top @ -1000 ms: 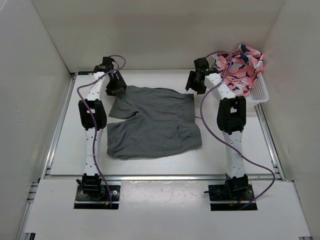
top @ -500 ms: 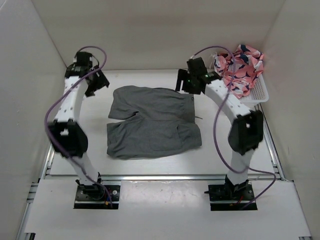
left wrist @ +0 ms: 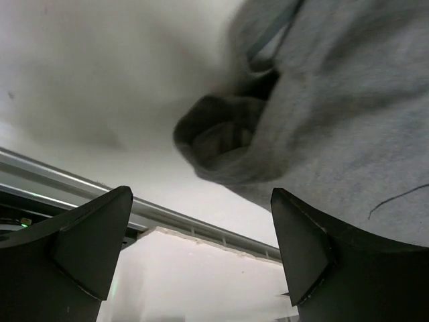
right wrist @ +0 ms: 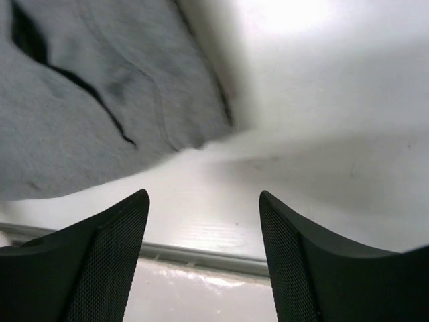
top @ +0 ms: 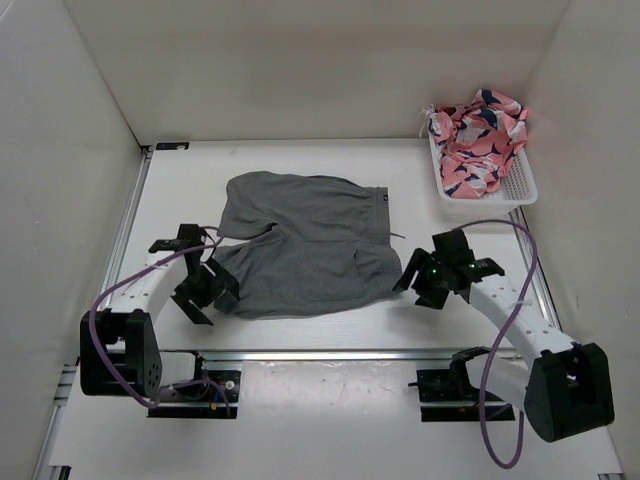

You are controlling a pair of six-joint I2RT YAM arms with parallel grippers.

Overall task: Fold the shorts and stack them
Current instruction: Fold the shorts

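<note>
Top external view: the shorts (top: 300,240) lie spread flat on the tabletop (top: 180,190), between the two tools. The left tool (top: 210,286) gapes wide and empty, with a rumpled leg corner just ahead. The right tool (top: 414,282) is open and empty, with the cloth edge ahead and to its left.

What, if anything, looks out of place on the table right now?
The shorts lie flat but unfolded, and the near-left leg's hem is rolled into a small bunch beside the open left hand. A pink patterned cloth is heaped loosely in the white basket, overhanging its rim. Nothing else stands out.
</note>
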